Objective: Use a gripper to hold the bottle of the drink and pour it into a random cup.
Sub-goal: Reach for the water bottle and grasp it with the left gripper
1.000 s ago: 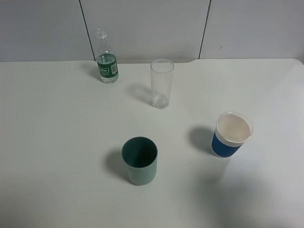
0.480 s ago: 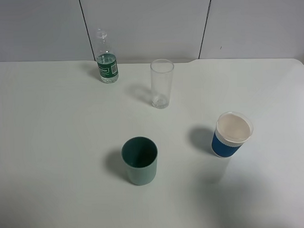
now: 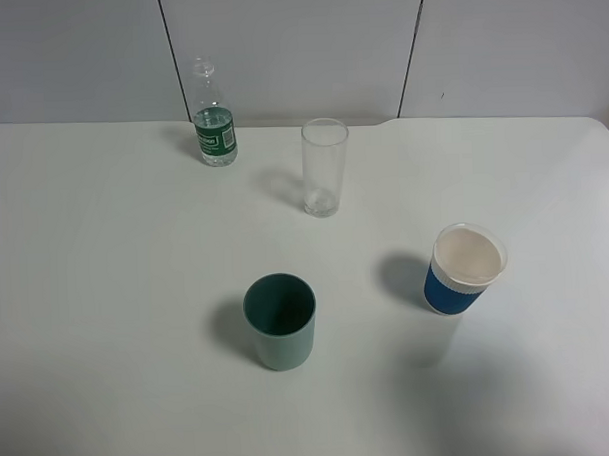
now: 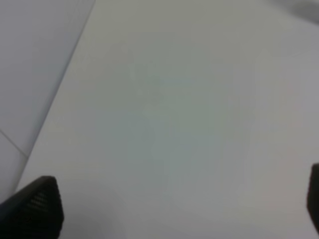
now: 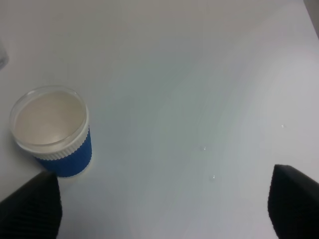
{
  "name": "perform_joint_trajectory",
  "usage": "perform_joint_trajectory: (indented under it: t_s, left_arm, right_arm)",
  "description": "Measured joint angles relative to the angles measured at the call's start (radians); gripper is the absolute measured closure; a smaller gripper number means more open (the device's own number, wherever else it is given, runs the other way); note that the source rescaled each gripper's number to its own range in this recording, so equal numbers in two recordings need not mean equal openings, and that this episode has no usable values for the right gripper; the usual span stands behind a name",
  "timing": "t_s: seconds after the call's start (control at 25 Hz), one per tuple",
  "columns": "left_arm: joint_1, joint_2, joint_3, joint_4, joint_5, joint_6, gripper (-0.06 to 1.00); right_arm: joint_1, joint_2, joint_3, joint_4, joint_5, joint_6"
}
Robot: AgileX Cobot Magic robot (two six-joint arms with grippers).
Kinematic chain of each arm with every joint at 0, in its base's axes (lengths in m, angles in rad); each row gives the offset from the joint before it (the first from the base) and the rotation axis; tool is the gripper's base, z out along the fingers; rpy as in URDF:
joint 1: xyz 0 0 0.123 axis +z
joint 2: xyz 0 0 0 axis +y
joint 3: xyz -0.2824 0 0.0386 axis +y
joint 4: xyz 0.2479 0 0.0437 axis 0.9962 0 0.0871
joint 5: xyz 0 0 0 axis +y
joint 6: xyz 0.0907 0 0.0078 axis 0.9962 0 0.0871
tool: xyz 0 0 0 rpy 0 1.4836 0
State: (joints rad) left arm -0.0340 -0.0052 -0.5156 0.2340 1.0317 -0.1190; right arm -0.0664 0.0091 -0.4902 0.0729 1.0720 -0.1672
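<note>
Bottle of the drink point(image 3: 214, 126) part full, cup point(image 3: 324, 167) seemingly empty, left fingers point(image 4: 35, 209) apart, right fingers point(image 5: 31, 206) apart

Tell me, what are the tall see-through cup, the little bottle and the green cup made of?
The tall cup looks like clear glass or hard plastic: you can see the table through it. The bottle seems to be thin clear plastic, with a green label band. The green cup looks like matte plastic: dull, no shine.
</note>
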Motion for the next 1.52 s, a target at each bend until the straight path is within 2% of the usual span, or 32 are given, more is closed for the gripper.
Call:
perform_joint_trajectory:
  t_s: [0.2, 0.4, 0.92, 1.52]
  left_arm:
    - [0.0, 0.049, -0.01, 0.0, -0.059, 0.014, -0.06]
    - [0.0, 0.195, -0.01, 0.0, -0.133, 0.063, -0.06]
    - [0.0, 0.523, -0.011, -0.019, -0.46, 0.104, -0.06]
    - [0.0, 0.843, -0.011, -0.023, -0.748, 0.104, -0.06]
  right_arm:
    - [0.0, 0.0, 0.0, 0.0, 0.0, 0.0]
    - [0.0, 0.0, 0.0, 0.0, 0.0, 0.0]
    - [0.0, 0.0, 0.0, 0.0, 0.0, 0.0]
    - [0.0, 0.0, 0.0, 0.0, 0.0, 0.0]
